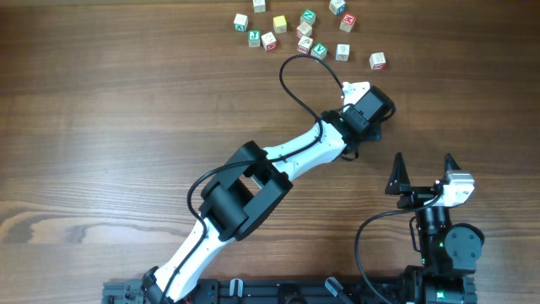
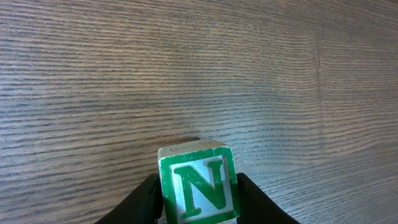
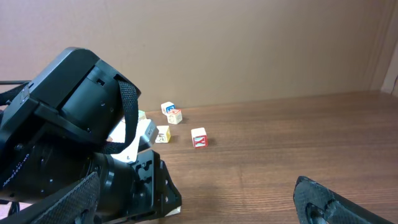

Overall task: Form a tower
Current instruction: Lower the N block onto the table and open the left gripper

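A wooden cube with a green-edged white face and a green N (image 2: 198,186) sits between the black fingers of my left gripper (image 2: 199,202), which is shut on it. Whether the cube rests on the table or hangs just above it does not show. From above, the left gripper (image 1: 369,108) points down right of centre and covers the cube. Near the front right, my right gripper (image 1: 423,162) stands wide open with nothing between its fingers (image 3: 323,199). No tower is in view.
Several loose letter cubes (image 1: 295,29) lie scattered at the back of the wooden table, one apart to the right (image 1: 377,60). The right wrist view shows some of them (image 3: 199,137) beyond the left arm's black wrist (image 3: 68,106).
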### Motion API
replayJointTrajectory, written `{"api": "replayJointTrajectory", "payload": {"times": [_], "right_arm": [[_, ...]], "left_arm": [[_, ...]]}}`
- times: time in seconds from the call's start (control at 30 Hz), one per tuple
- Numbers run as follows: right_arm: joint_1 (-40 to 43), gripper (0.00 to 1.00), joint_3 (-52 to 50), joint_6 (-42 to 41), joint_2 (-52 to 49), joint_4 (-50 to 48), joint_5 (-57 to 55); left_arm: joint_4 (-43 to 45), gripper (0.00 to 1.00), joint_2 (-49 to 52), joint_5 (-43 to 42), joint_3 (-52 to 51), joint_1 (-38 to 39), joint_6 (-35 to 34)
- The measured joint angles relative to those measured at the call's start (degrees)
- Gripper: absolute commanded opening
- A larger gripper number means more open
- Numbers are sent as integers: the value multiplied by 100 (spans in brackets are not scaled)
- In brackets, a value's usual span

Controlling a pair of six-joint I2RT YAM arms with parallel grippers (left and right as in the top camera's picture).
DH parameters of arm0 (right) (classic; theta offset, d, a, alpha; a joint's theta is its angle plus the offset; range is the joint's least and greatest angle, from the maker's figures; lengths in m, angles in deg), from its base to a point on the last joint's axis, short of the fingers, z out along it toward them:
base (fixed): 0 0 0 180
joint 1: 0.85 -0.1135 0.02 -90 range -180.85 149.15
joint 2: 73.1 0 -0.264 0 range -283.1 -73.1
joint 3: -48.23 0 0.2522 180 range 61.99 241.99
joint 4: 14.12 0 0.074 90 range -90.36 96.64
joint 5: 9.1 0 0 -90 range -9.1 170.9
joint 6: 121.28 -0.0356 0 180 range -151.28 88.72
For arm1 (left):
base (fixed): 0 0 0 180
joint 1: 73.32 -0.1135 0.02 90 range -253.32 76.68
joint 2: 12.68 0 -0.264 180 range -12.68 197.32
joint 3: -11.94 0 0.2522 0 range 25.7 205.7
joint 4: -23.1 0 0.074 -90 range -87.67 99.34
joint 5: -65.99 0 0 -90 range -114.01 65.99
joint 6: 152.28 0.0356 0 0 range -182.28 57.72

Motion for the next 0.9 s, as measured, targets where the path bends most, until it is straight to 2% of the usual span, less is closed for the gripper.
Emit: {"api": "replayJointTrajectory", "payload": {"times": [0.37, 0.4, 0.47, 0.5, 0.9], "right_arm": [[0, 100, 0, 0, 0, 0, 0], [0, 100, 0, 0, 0, -2, 0], [0, 100, 0, 0, 0, 0, 0], [0, 100, 0, 0, 0, -2, 0], [0, 100, 0, 0, 0, 0, 0]], "left_arm": [[83, 43, 0, -2, 0, 0, 28], [85, 45, 0, 0, 0, 0, 39], [85, 60, 0, -2, 0, 0, 63], [85, 63, 0, 0, 0, 0, 59], [160, 66, 0, 2, 0, 0, 173]]}}
